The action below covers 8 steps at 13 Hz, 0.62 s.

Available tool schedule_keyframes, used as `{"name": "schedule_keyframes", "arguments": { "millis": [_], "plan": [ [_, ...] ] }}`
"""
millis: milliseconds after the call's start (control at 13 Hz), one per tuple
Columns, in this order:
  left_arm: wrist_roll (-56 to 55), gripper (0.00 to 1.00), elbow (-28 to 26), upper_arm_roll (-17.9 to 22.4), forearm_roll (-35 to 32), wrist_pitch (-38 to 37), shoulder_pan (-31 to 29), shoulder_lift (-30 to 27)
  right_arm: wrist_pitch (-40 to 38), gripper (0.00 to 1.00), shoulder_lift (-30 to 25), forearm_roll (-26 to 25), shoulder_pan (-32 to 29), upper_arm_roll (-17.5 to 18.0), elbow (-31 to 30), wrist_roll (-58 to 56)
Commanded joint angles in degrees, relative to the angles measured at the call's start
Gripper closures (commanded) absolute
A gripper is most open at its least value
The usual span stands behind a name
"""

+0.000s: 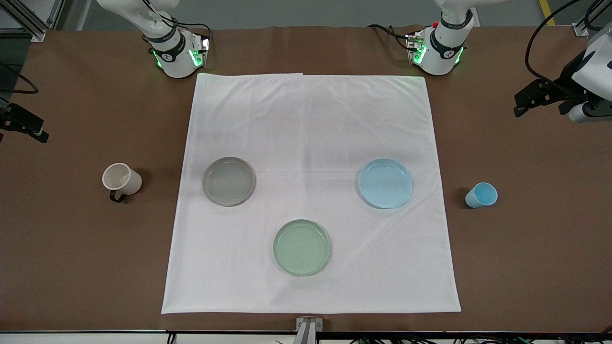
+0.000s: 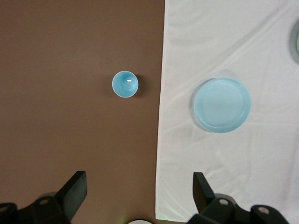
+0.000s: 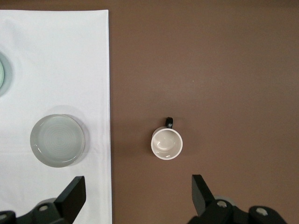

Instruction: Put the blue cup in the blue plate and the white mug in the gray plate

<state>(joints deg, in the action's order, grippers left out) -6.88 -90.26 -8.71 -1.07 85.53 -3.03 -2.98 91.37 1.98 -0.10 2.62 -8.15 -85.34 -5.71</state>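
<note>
Left gripper: high over bare brown table at the left arm's end, fingers spread wide, holding nothing.
Right gripper: high over bare table at the right arm's end, fingers wide apart, holding nothing.
Small light-blue handleless cup: upright on bare table, near the cloth's edge, beside the glossy light-blue round plate.
Cream-white mug with dark loop handle: upright on bare table, beside the glossy gray round plate.
Plates: both on the white cloth, well apart.
Pale green round plate: on the cloth, nearer the front camera.
</note>
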Motion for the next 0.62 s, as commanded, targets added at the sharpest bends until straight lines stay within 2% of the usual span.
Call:
{"name": "schedule_keyframes", "arguments": {
  "millis": [0, 385, 538],
  "plan": [
    [0.29, 0.0, 0.78, 0.01, 0.28, -0.81, -0.14, 0.17, -0.76, 0.0, 0.48, 0.54, -0.07, -0.02, 1.06, -0.01],
    [0.29, 0.0, 1.84, 0.1, 0.19, -0.81, -0.22, 0.7, -1.11, 0.0, 0.48, 0.45, -0.25, 0.06, 0.71, -0.01],
    [0.29, 0.0, 1.84, 0.1, 0.19, -0.81, -0.22, 0.79, -1.9, 0.0, 2.13, 0.37, -0.42, -0.02, 0.36, -0.01]
  ]
}}
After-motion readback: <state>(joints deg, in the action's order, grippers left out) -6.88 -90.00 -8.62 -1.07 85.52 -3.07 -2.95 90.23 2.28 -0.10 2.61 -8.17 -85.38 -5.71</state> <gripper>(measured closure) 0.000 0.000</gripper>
